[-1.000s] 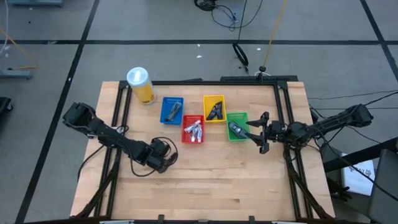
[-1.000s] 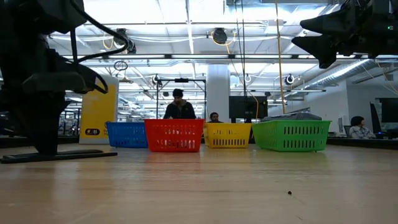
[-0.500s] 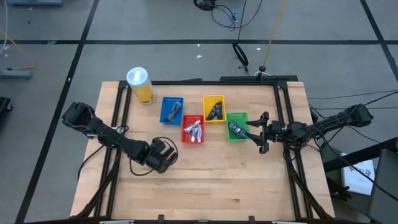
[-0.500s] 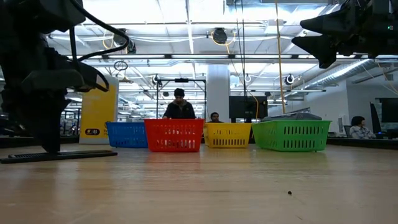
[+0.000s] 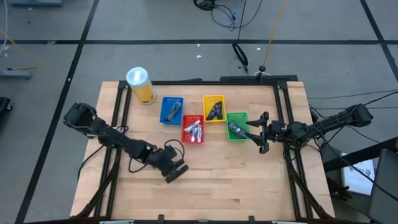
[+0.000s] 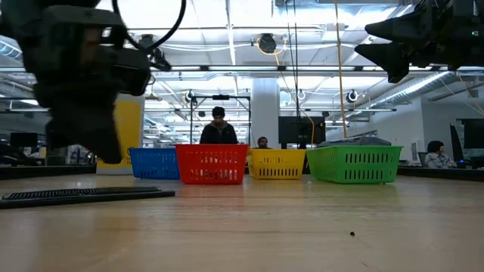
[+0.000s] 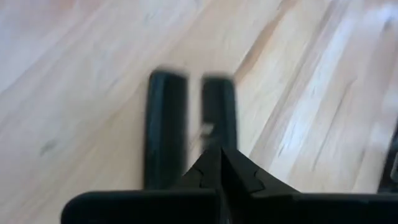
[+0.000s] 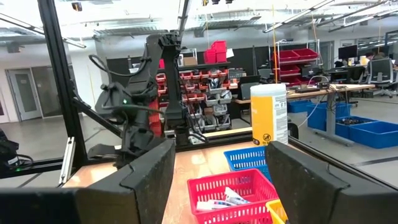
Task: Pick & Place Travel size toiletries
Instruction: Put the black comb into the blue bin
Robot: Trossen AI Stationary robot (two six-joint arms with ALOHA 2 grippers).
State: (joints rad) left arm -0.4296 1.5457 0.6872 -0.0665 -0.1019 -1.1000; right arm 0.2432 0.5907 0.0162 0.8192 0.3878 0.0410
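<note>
While the left tool (image 5: 176, 171) hangs pinched shut and empty over two dark flat items on the worktop (image 5: 249, 186), sorting looks unfinished; the right tool (image 5: 258, 134), spread wide beside the green basket (image 5: 237, 127), should come in toward those items.

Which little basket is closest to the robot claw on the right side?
The green basket. It sits last in the row, right beside the open right gripper; the yellow, red and blue baskets lie farther off.
</note>
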